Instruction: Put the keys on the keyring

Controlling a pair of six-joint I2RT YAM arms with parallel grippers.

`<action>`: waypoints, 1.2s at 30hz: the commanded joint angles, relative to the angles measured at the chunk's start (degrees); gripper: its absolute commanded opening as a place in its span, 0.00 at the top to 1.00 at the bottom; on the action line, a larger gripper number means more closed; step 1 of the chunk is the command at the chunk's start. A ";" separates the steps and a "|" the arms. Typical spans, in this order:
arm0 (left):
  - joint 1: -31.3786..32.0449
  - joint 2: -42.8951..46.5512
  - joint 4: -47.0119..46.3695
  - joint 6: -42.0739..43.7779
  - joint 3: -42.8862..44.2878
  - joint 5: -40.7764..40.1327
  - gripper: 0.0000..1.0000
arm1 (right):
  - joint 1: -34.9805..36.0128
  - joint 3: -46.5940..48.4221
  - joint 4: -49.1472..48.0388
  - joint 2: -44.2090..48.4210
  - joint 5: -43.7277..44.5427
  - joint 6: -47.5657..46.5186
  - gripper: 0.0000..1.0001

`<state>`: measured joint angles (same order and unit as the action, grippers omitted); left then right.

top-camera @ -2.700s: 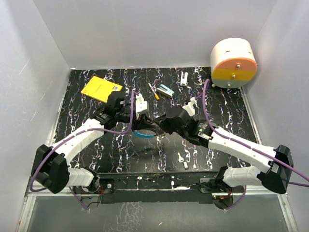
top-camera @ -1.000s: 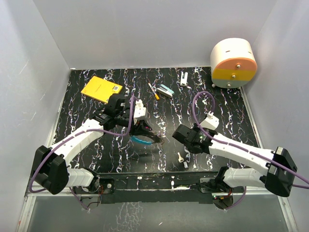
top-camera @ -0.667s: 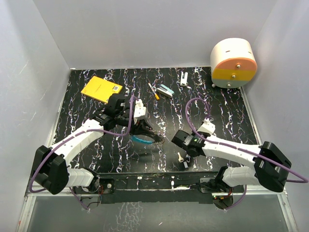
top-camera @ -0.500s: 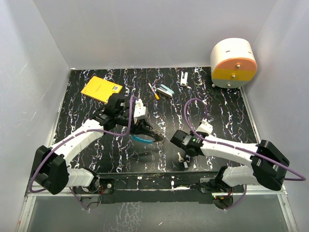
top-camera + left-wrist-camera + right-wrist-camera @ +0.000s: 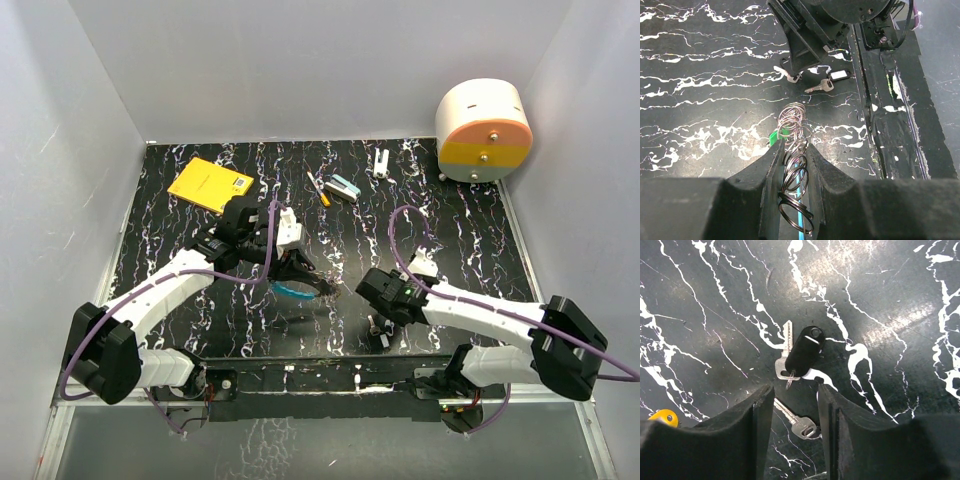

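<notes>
The keyring point(image 5: 796, 170), a thin loop with a blue arc, carries a coil of small silver rings and a green-headed key point(image 5: 774, 136). My left gripper point(image 5: 794, 147) is shut on it, holding it above the table; in the top view the blue arc point(image 5: 292, 292) hangs below that gripper point(image 5: 300, 272). Low over the table near the front edge, my right gripper point(image 5: 795, 392) stands open. One silver key point(image 5: 801, 426) lies flat between its fingers. A second silver key with a black fob point(image 5: 805, 351) lies just ahead. A yellow key head point(image 5: 664, 417) shows at the left.
A yellow notepad point(image 5: 210, 184), an orange-and-white pen-like stick point(image 5: 318, 188), a teal-and-white block point(image 5: 344, 188) and a small white clip point(image 5: 382, 161) lie at the back. A white, orange and yellow drum point(image 5: 483, 128) stands back right. The table's front rail point(image 5: 320, 370) runs just in front of the keys.
The right gripper has left the keyring, dropped to the keys near the front edge and opened its jaws. The left arm has barely moved.
</notes>
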<state>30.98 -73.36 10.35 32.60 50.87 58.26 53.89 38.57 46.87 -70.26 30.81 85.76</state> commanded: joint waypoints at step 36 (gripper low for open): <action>0.21 0.94 3.75 4.18 1.37 2.83 1.00 | 4.72 25.42 -26.08 -1.38 -15.21 -34.70 0.76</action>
<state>30.98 -73.41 15.42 37.26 50.89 58.70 57.43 60.62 23.70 -72.16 16.60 52.47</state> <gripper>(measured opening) 0.204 0.242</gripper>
